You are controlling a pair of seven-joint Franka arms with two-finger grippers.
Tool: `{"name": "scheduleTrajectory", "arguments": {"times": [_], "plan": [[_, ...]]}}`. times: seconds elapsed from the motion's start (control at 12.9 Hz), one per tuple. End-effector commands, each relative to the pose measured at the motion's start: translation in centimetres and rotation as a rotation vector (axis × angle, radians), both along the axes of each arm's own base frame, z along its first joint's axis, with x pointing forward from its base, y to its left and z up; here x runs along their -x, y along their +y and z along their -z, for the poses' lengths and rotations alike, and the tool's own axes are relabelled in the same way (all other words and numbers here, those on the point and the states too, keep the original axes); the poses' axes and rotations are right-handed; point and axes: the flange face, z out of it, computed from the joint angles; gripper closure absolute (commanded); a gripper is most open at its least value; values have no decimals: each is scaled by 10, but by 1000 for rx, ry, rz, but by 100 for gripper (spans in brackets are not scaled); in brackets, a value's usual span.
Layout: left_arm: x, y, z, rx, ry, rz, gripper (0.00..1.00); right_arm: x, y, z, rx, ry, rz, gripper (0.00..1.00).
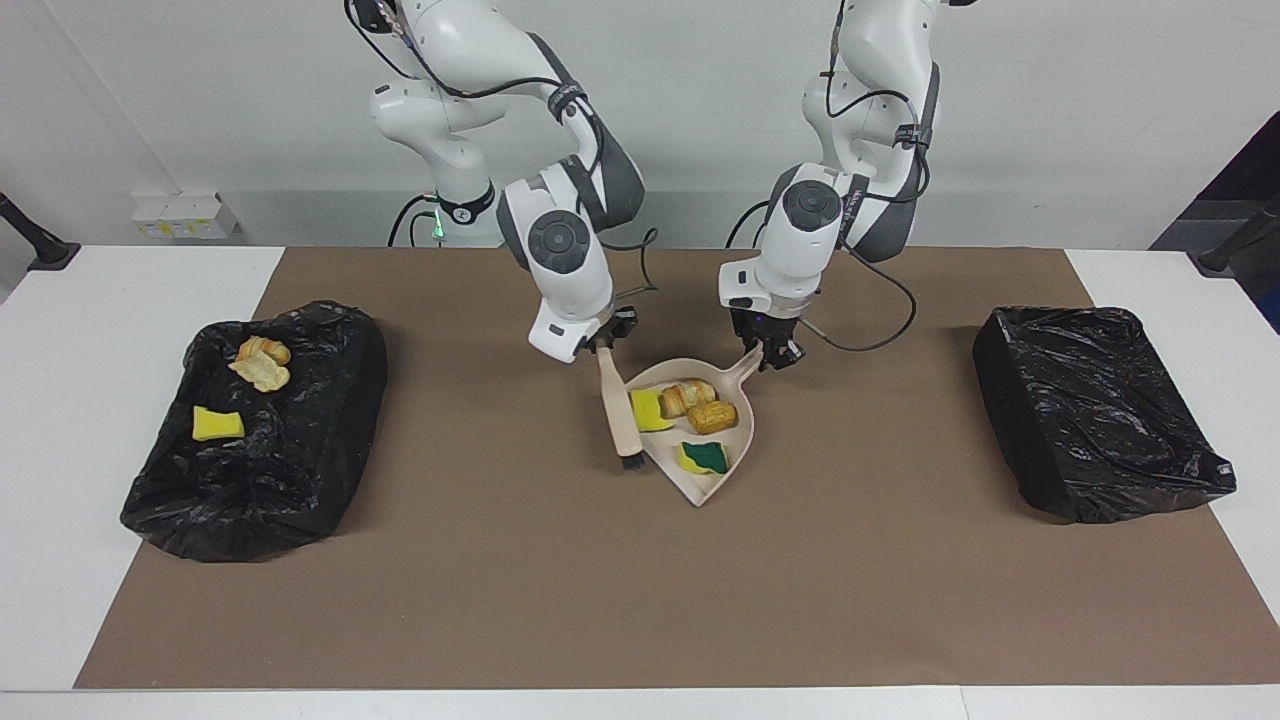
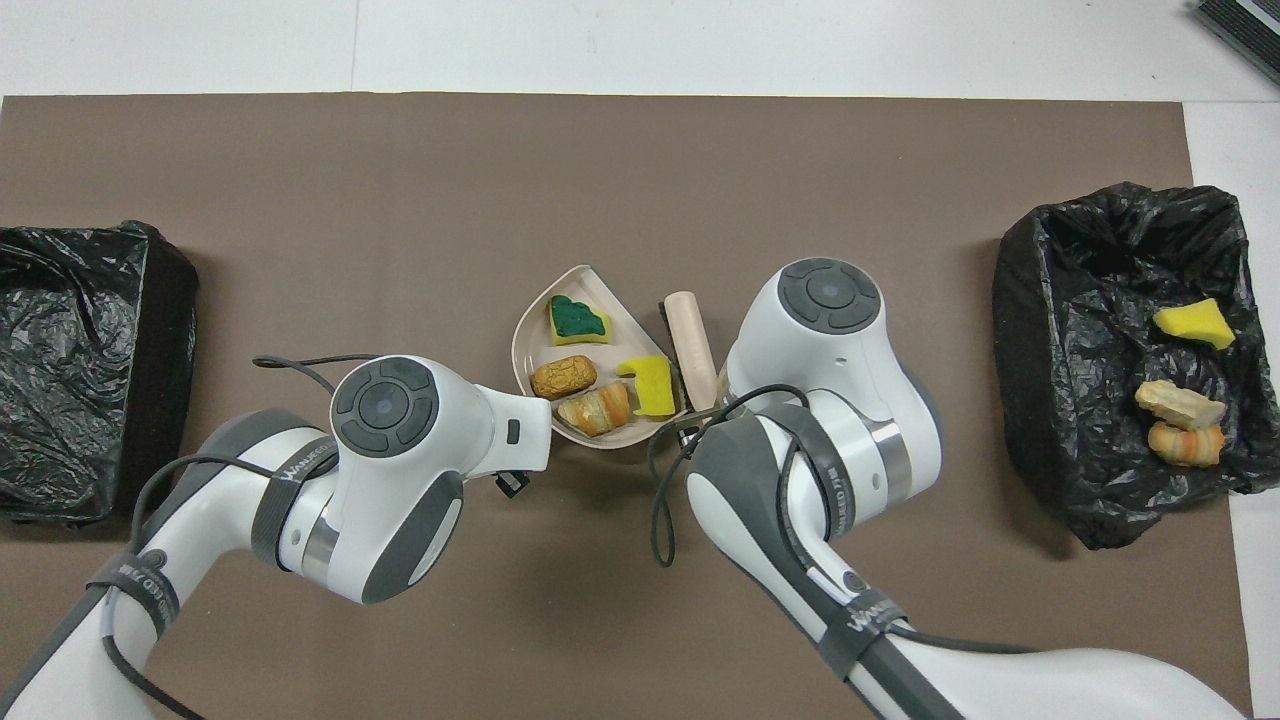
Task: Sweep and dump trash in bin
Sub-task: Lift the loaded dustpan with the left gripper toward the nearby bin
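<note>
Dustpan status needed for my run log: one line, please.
dustpan: four scraps inside | left gripper: shut on handle | right gripper: shut on brush, beside dustpan
</note>
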Motion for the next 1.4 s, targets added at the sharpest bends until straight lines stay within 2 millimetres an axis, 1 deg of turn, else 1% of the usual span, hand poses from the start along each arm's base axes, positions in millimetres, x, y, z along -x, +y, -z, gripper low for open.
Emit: {"name": "scheduleTrajectory", "arguments": {"times": [0.0, 0.16, 0.23, 0.39, 0.47, 0.54, 0.62, 0.7, 0.78, 0.93, 1.01, 1.09, 1.24, 1.32], "plan": [[-9, 2, -6, 49, -4, -117, 100, 1, -20, -28, 31, -18, 4, 100], [-18, 15, -15, 77, -9, -165, 100, 6, -22, -41, 49, -26, 5, 100], [-25, 24, -23, 83, -18, -186, 100, 12, -18, -46, 63, -18, 31, 100], [-36, 38, -42, 95, -39, -224, 100, 27, -15, -42, 88, -5, 59, 100], [-40, 54, -51, 93, -34, -254, 100, 40, -7, -40, 98, -7, 75, 100], [-43, 73, -62, 89, -27, -285, 100, 52, 1, -37, 102, -20, 91, 100], [-47, 98, -79, 89, -28, -326, 100, 65, 14, -38, 112, -25, 103, 100], [-50, 122, -94, 84, -16, -355, 100, 70, 20, -39, 123, -18, 132, 100], [-54, 143, -110, 78, 1, -383, 100, 81, 36, -44, 122, -23, 140, 100], [-67, 194, -141, 72, 30, -435, 100, 98, 59, -50, 122, -21, 176, 100], [-71, 217, -151, 74, 34, -426, 100, 111, 71, -53, 108, -11, 180, 100], [-74, 245, -158, 78, 30, -430, 100, 121, 85, -51, 116, -7, 189, 100], [-74, 297, -166, 83, 28, -418, 100, 144, 110, -32, 136, -8, 199, 100], [-72, 327, -168, 85, 30, -407, 100, 153, 117, -22, 128, -27, 203, 100]]}}
